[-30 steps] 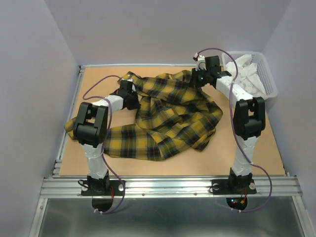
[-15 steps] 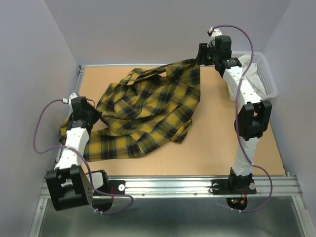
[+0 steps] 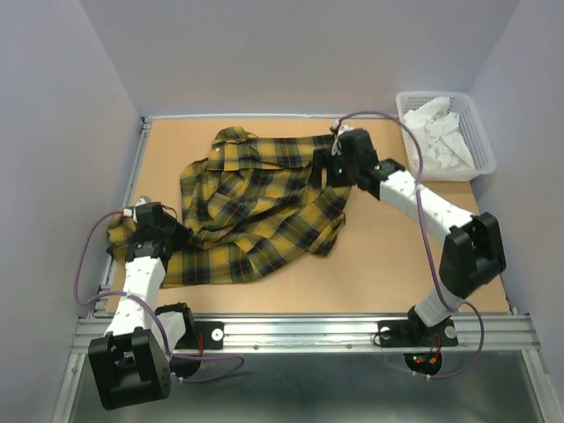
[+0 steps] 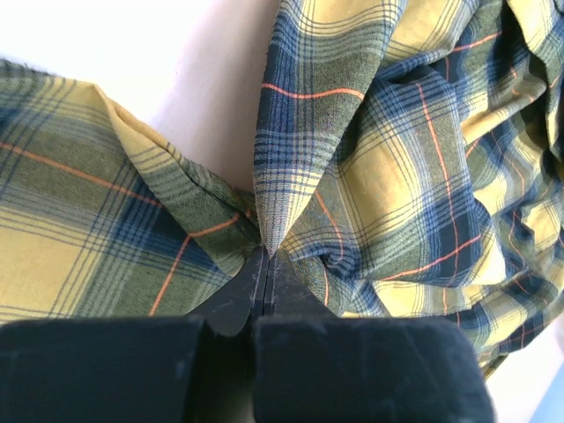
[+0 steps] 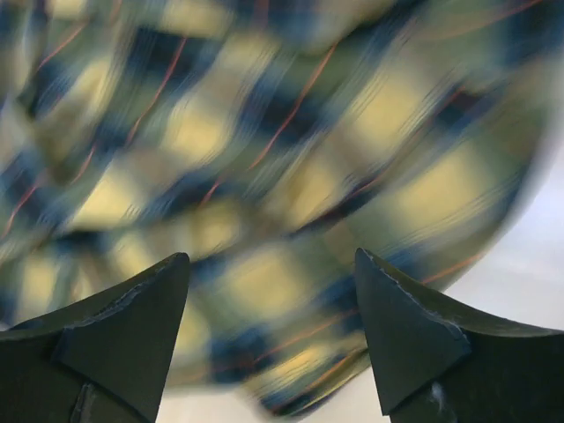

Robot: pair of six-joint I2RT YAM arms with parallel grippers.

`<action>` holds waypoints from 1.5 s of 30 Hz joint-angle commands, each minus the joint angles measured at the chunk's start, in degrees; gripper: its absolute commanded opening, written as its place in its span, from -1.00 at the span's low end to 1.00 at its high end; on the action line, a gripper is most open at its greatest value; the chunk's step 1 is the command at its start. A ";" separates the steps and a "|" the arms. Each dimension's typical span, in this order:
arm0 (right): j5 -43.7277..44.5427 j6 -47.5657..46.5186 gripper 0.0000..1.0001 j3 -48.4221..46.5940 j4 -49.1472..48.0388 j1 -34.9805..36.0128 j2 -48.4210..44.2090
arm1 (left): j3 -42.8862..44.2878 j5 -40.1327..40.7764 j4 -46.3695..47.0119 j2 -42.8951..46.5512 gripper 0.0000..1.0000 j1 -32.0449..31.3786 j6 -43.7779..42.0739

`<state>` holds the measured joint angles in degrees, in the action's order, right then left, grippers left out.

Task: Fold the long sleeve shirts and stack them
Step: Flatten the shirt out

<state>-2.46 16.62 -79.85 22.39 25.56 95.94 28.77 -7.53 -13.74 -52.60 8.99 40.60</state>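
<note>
A yellow and dark plaid long sleeve shirt [image 3: 256,207] lies crumpled across the left and middle of the brown table. My left gripper [image 3: 163,236] is at its near left part, shut on a pinched fold of the cloth [image 4: 269,225]. Over the shirt's far right edge hangs my right gripper [image 3: 328,167], open. In the right wrist view its fingertips [image 5: 176,264] stand wide apart with the blurred plaid shirt [image 5: 264,176] beyond them and nothing held between them.
A white mesh basket [image 3: 476,141] holding white cloth stands at the back right corner. Bare brown table [image 3: 414,256] shows right of the shirt. Grey walls close in the back and both sides. A metal rail [image 3: 308,330] runs along the near edge.
My right gripper moved from the back toward the shirt's far right edge, and opened and let go of the shirt. The shirt settled onto the table. The left gripper kept its hold.
</note>
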 commanded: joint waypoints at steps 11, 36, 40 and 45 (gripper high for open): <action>4.12 20.02 0.39 24.13 0.99 15.04 -7.09 | 5.77 3.57 2.31 -4.62 -1.00 -0.29 -3.86; 7.74 5.80 0.10 -8.31 1.51 -12.39 11.66 | 3.12 -5.93 -2.16 2.15 0.11 -14.53 -0.87; 6.59 4.73 0.54 -2.17 1.51 -7.55 4.72 | 8.66 3.47 -3.93 0.23 0.76 -13.74 -2.45; 9.48 8.94 0.55 11.37 1.43 -5.35 -4.08 | 13.67 5.69 -0.24 -8.28 0.75 -7.96 -3.16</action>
<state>5.26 23.42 -75.77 23.20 20.05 97.71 38.63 -5.93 -17.08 -55.55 -2.79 39.03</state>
